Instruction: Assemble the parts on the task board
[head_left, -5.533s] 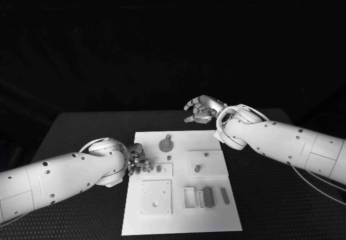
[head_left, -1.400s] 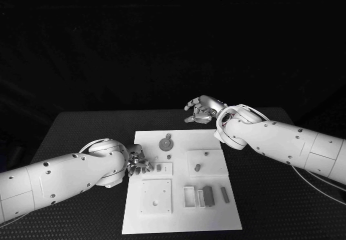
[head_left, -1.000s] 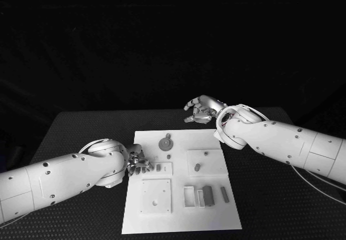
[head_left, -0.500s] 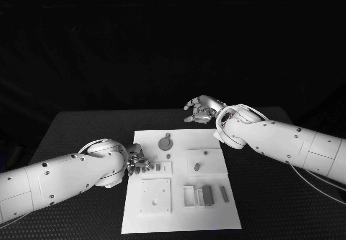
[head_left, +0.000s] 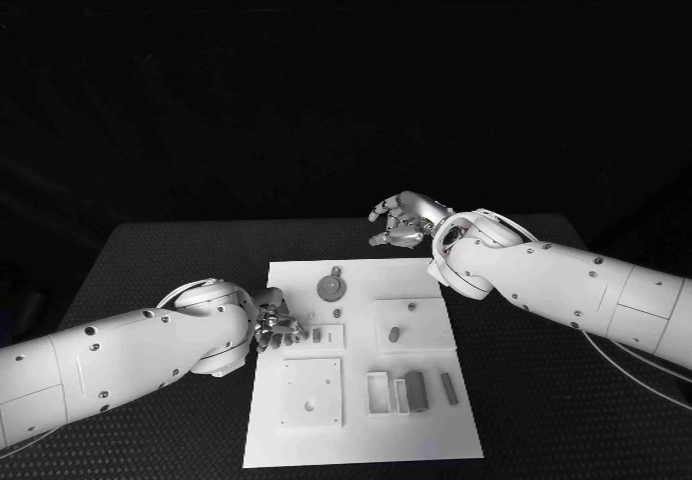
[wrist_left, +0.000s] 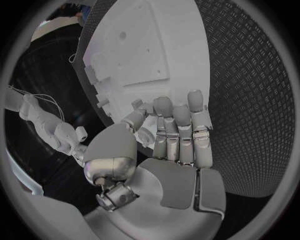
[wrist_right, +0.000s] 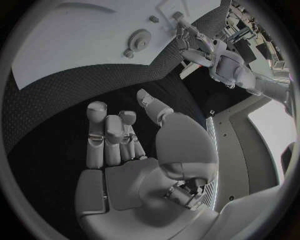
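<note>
While left hand (head_left: 276, 327) sits at the board's (head_left: 361, 440) left edge, fingers (wrist_left: 178, 130) together and curled, whether pinching a part I cannot tell. Probably set to seat one. Right hand (head_left: 402, 219) hovers beyond the far edge over the counter (head_left: 159, 255), fingers loosely apart, empty, likely waiting. Board mid-counter. One disc (head_left: 333, 289), roughly seven small parts.
</note>
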